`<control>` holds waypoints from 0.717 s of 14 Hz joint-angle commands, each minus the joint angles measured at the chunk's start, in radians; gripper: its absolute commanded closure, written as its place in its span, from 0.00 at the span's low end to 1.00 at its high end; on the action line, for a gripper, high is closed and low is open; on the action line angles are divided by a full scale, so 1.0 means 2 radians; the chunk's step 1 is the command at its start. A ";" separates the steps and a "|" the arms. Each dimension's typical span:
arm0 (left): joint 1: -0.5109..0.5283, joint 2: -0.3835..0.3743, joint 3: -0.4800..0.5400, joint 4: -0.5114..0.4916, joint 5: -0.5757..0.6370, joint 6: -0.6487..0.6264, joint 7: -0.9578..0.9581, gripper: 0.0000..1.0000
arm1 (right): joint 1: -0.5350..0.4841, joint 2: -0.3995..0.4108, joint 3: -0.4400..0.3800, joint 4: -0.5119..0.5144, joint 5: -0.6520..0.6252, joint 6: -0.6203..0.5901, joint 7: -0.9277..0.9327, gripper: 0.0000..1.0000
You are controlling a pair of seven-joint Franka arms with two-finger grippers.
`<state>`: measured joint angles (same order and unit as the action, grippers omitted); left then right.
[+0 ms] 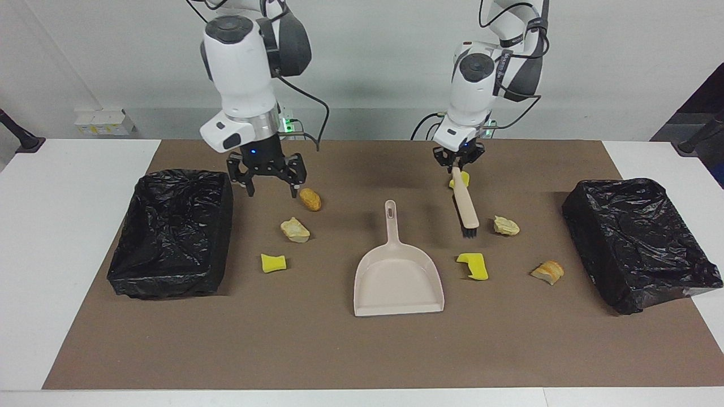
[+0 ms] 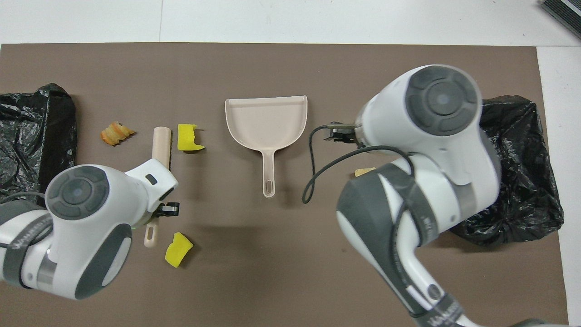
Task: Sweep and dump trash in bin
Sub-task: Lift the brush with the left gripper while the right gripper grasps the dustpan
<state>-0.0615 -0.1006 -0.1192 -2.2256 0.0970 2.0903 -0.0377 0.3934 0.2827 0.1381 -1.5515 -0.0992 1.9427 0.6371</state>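
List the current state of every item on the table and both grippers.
Left gripper: shut on brush handle.
Brush: held above mat, bristles away from robots.
Right gripper: open, above mat beside brown lump.
Dustpan: flat, empty.
Two black-lined bins: open.
Trash scraps: loose, unswept.

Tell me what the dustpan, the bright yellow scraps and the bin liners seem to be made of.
The dustpan looks like moulded plastic: smooth, matte beige, thin even walls, a hanging slot in the handle. The yellow scraps look like foam or sponge: dull, porous-looking, with cut, notched edges. The bin liners look like thin plastic film: black, wrinkled, with glossy highlights on the creases.
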 commanded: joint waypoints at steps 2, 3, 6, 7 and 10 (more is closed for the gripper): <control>0.044 0.008 -0.007 0.009 0.009 -0.021 0.121 1.00 | 0.042 0.056 -0.001 0.051 -0.013 0.015 0.043 0.00; 0.042 0.005 -0.007 0.009 0.009 -0.040 0.135 1.00 | 0.047 0.063 -0.001 0.049 -0.013 0.025 0.046 0.00; 0.042 -0.003 -0.008 0.009 0.004 -0.102 0.264 1.00 | 0.079 0.094 -0.001 0.046 -0.032 0.053 0.056 0.00; 0.042 -0.003 -0.007 0.008 0.000 -0.118 0.333 1.00 | 0.082 0.107 -0.001 0.046 -0.036 0.072 0.066 0.00; 0.032 -0.024 -0.009 -0.003 -0.006 -0.182 0.420 1.00 | 0.081 0.146 -0.001 0.046 -0.054 0.112 0.060 0.00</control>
<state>0.0194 -0.1034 -0.1355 -2.2160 0.0936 1.7924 0.7045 0.5626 0.5194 0.1362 -1.4896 -0.1596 2.1275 0.7427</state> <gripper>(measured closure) 0.736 0.000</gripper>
